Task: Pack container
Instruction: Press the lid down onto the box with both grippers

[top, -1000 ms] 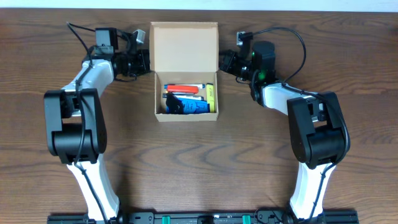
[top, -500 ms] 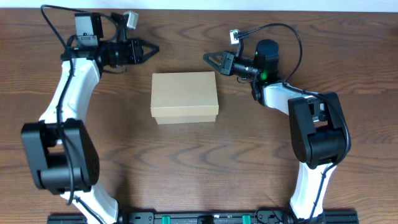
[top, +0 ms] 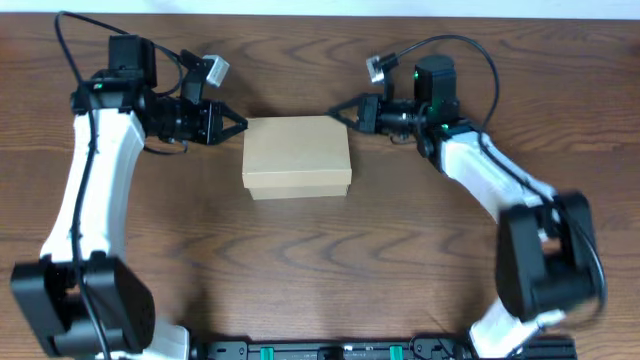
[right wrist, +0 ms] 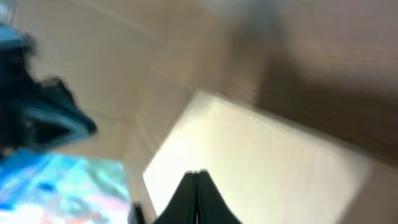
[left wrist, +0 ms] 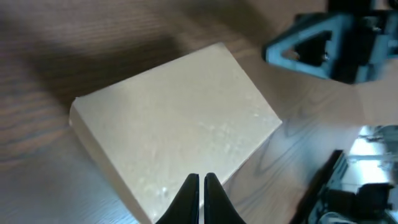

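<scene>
Fingers [left wrist: 189,202] neared container [top: 297,186]; lid [top: 297,145] hides contents.

Closed cardboard box [top: 297,155] sits mid-table btwn my two grippers. Its lid is flat and bare, so the room over the top is open. My left gripper [top: 238,125], fingers pinched together, is just beside the box's far-left corner. My right gripper [top: 337,112], also pinched, is just beside the far-right corner. Both are high enough to go straight inward w/o meeting cardboard. The strip of bare table [top: 300,70] behind the box, btwn the two tips, is open. There's wide bare wood on the near side too, flanked by my left arm [top: 95,190] and right arm [top: 490,180]. Cables [top: 480,50] loop off both wrists at the far side.
</scene>
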Robot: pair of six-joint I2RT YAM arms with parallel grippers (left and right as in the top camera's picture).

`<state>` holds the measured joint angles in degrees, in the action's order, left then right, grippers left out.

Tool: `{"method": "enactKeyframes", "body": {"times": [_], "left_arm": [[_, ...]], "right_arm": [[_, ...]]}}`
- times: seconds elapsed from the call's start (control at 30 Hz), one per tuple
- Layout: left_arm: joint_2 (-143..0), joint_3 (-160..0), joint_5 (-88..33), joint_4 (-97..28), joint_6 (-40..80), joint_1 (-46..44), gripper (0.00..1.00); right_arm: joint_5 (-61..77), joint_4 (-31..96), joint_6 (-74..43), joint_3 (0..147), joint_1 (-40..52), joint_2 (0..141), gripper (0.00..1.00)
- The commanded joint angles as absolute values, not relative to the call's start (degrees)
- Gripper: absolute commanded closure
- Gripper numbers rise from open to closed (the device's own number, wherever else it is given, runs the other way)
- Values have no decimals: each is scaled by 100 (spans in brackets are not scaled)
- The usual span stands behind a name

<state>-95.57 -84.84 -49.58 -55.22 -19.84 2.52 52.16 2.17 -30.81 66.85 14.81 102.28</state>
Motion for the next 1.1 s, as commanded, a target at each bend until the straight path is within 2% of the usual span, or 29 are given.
{"method": "enactKeyframes", "body": {"times": [0.0,0.13,0.27,0.73,1.07], "left_arm": [[-9386,-8418,-4600,-5557,-2298,89,94],[-9408,-7966,-4394,-5317,-2268,-132,95],[-9406,-7380,-4440,-4862,-2053,-169,94],[-9408,-6073,-4427,-3966,-1811,-196,94],[-9124,-6097,-4303,-4108,-1544,-185,94]], "right_arm": [[3981,1028,-1656,6705,1787,9408,99],[3284,1883,-1256,6705,2171,9124,99],[3020,2200,-1256,6632,2324,9255,99],[2893,1750,-1372,5544,2333,9485,99],[3186,1739,-1369,5616,2318,9198,99]]}}
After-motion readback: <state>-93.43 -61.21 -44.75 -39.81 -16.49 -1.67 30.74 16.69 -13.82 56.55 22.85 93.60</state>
